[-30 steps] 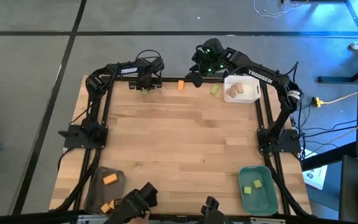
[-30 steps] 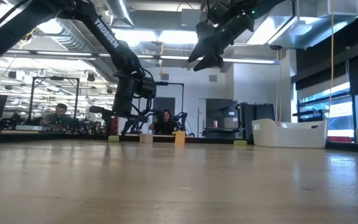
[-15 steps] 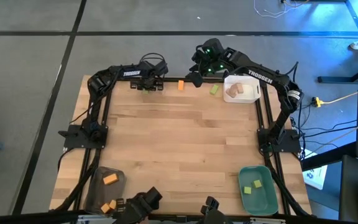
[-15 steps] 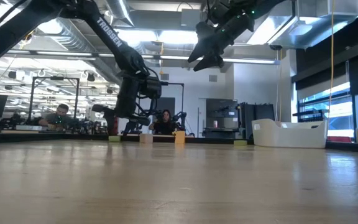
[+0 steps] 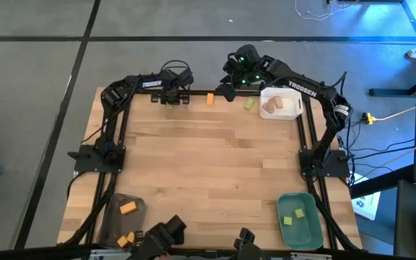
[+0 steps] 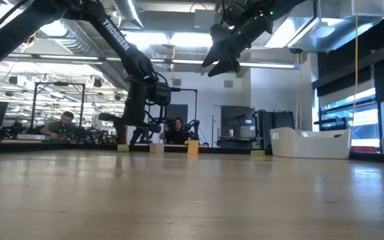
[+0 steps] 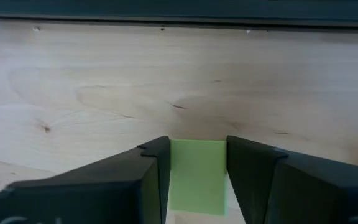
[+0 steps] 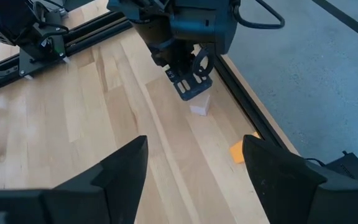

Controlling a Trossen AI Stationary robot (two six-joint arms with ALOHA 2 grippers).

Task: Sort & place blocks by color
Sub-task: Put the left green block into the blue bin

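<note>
**One small light green block (image 7: 196,177) clamped at the table's far edge**

Sits flat on the pale wooden table (image 5: 208,166), at its far edge, left of the middle in the high view. Shows between the two dark fingers (image 7: 151,180) of the left gripper (image 5: 170,100), pressed against on both sides. Not lifted.

Just beside that gripper, toward the table's middle: one small pale tan wooden block (image 8: 199,107), on the wood and untouched. Farther along the same far edge: one small orange block (image 5: 211,99), then a second light green block (image 5: 249,104), each apart from the next.

Above the far edge, between those last two blocks in the high view: the right gripper (image 5: 226,90), raised well clear of the table, fingers spread wide and holding nothing.

At the far right corner: a white rectangular tray (image 5: 292,110) with pale tan wooden pieces (image 5: 270,107) inside. At the near right corner: a green oval tray (image 5: 310,230) with two light green blocks (image 5: 298,213) in it, lying apart. At the near left corner: a grey tray (image 5: 114,220) with orange blocks (image 5: 127,209), one toward its far end and more at its near end.

Beyond the table, in the low view: a workshop room with two seated people (image 6: 62,123).
</note>
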